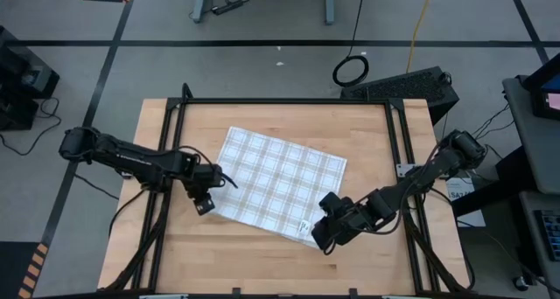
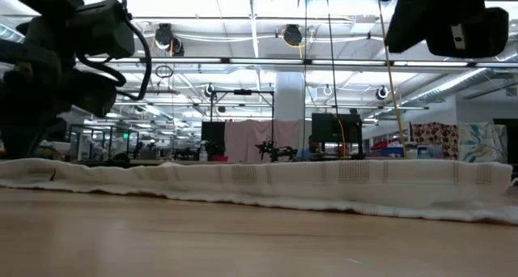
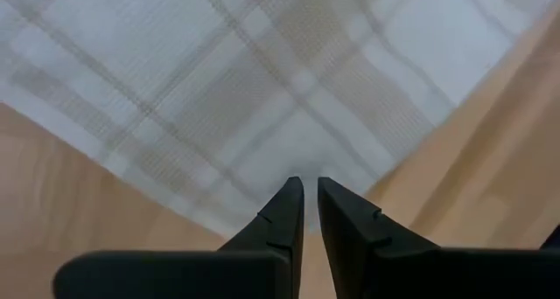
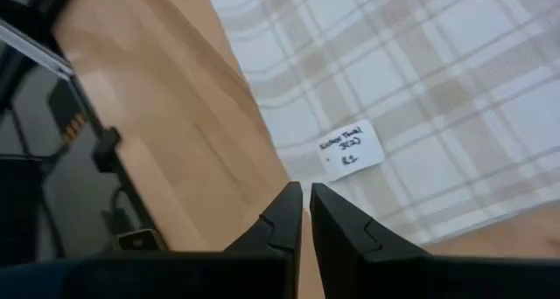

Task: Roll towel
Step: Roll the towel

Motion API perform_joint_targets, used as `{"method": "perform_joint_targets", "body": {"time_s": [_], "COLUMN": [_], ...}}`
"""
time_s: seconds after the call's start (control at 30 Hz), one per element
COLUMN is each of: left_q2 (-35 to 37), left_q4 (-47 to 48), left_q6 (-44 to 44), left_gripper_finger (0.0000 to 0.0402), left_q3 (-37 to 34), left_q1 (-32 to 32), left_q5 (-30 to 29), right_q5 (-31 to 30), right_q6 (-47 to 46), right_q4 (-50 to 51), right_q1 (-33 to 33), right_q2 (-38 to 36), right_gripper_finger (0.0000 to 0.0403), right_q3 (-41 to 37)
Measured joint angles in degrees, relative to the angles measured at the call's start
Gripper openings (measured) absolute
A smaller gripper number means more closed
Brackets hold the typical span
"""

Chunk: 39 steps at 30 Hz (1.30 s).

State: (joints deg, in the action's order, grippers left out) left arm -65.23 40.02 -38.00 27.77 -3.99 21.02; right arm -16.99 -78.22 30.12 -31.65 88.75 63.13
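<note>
From the high view I see the towel [image 1: 280, 184] lying flat and unrolled near the middle of the wooden table [image 1: 262, 264], turned askew to the table's edges: its long axis runs from the far-left side toward the near-right, with one corner pointing at the left arm and another at the right arm. The left gripper [image 1: 205, 203] sits at the towel's left corner and the right gripper [image 1: 325, 233] at its near-right corner, just beside a small white label [image 1: 305, 229]. Around the table I see grey floor marked with dark lines, a black frame along the table's edges and a coiled cable [image 1: 351, 70] on the floor beyond it. In the low view the towel [image 2: 267, 182] stretches as a low white band across nearly the whole width, resting on the wood, with both arms dark and raised above it; behind is a large hall with ceiling lights, desks and monitors. In the left wrist view the left gripper [image 3: 310, 187] has its fingers almost touching, pinching the towel's corner [image 3: 289, 80]. In the right wrist view the right gripper [image 4: 305, 192] is likewise nearly closed but empty, its tips at the towel's edge [image 4: 420, 80] near the label [image 4: 351, 149].
</note>
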Motion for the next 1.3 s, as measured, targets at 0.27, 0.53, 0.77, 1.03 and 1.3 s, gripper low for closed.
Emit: {"method": "perform_joint_targets", "body": {"time_s": [0.27, 0.53, 0.77, 1.03, 1.3], "left_q2": [1.83, 1.01, -3.57, -2.44, -1.06], "left_q4": [4.04, 1.90, -9.85, -5.42, -0.18], "left_q6": [-2.22, 1.29, -3.59, -5.23, -5.17], "left_gripper_finger": [0.0044, 0.0044, 0.0044, 0.0044, 0.0044], "left_q3": [4.38, 5.74, -3.09, -0.26, 6.90], "left_q1": [-0.33, -5.01, -8.72, -8.80, -8.79], "left_q5": [3.51, -5.64, -4.81, -1.56, -3.39], "right_q5": [0.36, 1.67, 5.05, -1.09, 4.15], "right_q6": [4.24, 6.99, 5.59, 4.60, 0.82], "right_q4": [-9.46, -24.65, -24.94, -24.22, -22.59], "right_q1": [0.04, -0.05, 0.13, 0.07, 0.04], "right_q2": [10.52, 17.33, 15.85, 16.45, 21.86], "right_gripper_finger": [0.0020, 0.0009, 0.0002, 0.0001, 0.0000], "right_q3": [-0.02, -0.02, -0.03, 0.03, -0.04]}}
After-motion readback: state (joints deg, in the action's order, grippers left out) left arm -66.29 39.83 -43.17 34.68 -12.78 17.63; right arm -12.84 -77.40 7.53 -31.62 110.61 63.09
